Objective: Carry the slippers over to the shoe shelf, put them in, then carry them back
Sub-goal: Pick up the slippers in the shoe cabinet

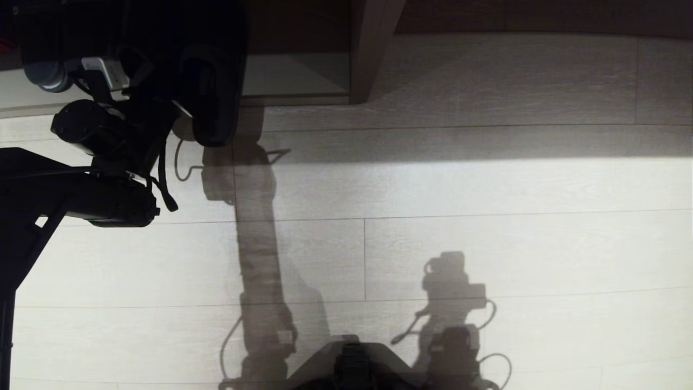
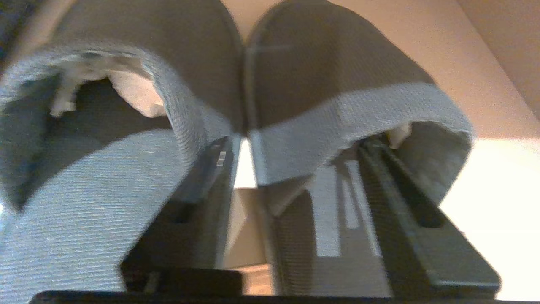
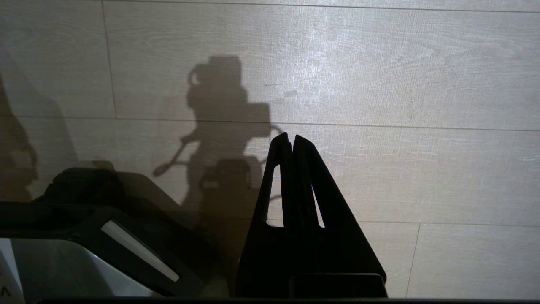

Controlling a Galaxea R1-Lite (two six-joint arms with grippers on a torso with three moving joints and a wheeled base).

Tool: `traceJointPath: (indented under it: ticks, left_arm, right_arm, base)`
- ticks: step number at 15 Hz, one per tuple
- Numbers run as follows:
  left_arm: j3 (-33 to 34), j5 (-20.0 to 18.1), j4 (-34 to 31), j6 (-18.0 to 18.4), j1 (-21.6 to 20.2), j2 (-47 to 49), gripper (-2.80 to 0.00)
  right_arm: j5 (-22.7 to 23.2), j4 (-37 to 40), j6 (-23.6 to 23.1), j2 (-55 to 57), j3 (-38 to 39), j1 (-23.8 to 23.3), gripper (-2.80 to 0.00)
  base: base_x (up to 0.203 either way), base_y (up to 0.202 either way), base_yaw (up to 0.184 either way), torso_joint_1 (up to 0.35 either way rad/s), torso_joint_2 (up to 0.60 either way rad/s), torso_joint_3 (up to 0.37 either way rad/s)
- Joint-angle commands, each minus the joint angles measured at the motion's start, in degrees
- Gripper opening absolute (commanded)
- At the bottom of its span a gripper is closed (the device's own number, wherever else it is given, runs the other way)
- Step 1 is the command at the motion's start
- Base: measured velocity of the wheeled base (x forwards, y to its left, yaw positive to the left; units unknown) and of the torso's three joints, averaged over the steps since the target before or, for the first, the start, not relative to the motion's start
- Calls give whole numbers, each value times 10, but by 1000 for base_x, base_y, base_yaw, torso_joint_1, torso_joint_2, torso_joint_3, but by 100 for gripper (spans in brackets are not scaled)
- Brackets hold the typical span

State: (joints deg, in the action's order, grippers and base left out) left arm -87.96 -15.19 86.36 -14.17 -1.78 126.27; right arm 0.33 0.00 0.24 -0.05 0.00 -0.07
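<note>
The left claw [image 2: 295, 185] stood with its fingers spread apart, one black finger [image 2: 211, 198] slid inside each of the charcoal-grey, closed-toe fabric slippers [image 2: 320, 76]. The inner walls of the pair ran between the fingers, a way of carrying both shoes with one arm. With the fingers parted as they were, those walls were being let go.

The left wrist view showed the two rounded toes pressed side by side, pointing toward warm-lit pale panels that were probably the inside of the low, pale grey wood-grain shoe shelf [image 1: 295, 76]. Whether the soles rested on its base board was hidden.

The head view gave what the wrist could not: the left arm reached up to the shelf opening at the far edge of the pale plank floor [image 1: 487, 244], one dark slipper heel [image 1: 216, 108] hanging out at the shelf front. I would judge the putting-in step nearly done.

The right claw [image 3: 292, 141], seen only from its own wrist, hung idle over bare floor, its black fingers pressed together and holding nothing.
</note>
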Motion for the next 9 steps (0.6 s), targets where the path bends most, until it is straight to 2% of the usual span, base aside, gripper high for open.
traceJointPath:
  ticks: [1, 9]
  left_arm:
    - [-12, 0, 9, -2, -5, 7, 0]
    - [-91, -2, 12, 1, -16, 66, 0]
  right_arm:
    - [0, 0, 0, 0, 0, 1, -280]
    - [0, 0, 0, 0, 0, 0, -280]
  base:
    - [0, 0, 0, 0, 0, 0]
    - [0, 0, 0, 0, 0, 0]
